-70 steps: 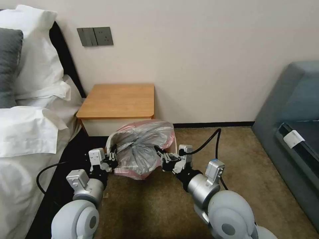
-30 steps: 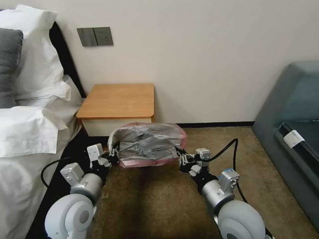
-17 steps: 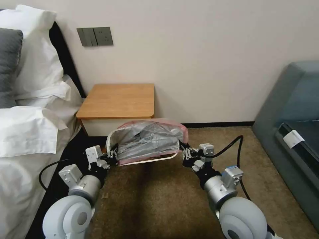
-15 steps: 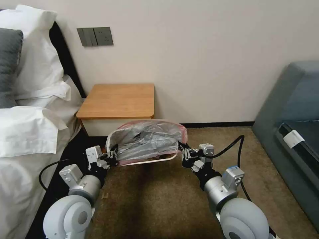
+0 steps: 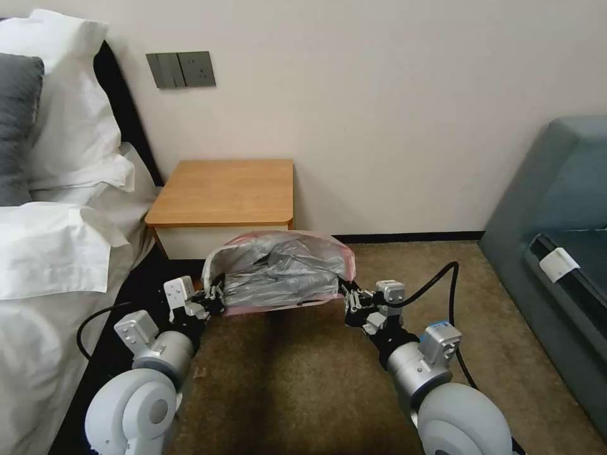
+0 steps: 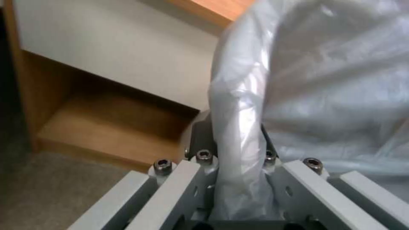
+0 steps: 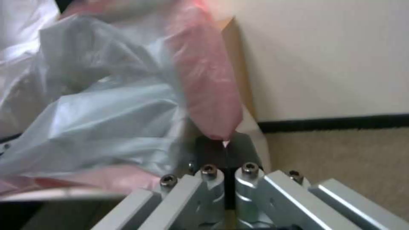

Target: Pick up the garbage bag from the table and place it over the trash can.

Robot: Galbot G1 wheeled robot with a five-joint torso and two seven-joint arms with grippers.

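The left gripper (image 5: 215,296) is clamped on a bunched fold of the thin, crinkly grey plastic garbage bag with a pink rim (image 5: 278,273). The right gripper (image 5: 347,295) pinches its opposite pink edge. The bag is stretched between them, low over the carpet, just before the orange-brown wooden nightstand table (image 5: 224,191).

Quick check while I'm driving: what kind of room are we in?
Likely a hotel bedroom: a bed with white pillows, a wooden nightstand against the wall, and a grey sofa on carpet.
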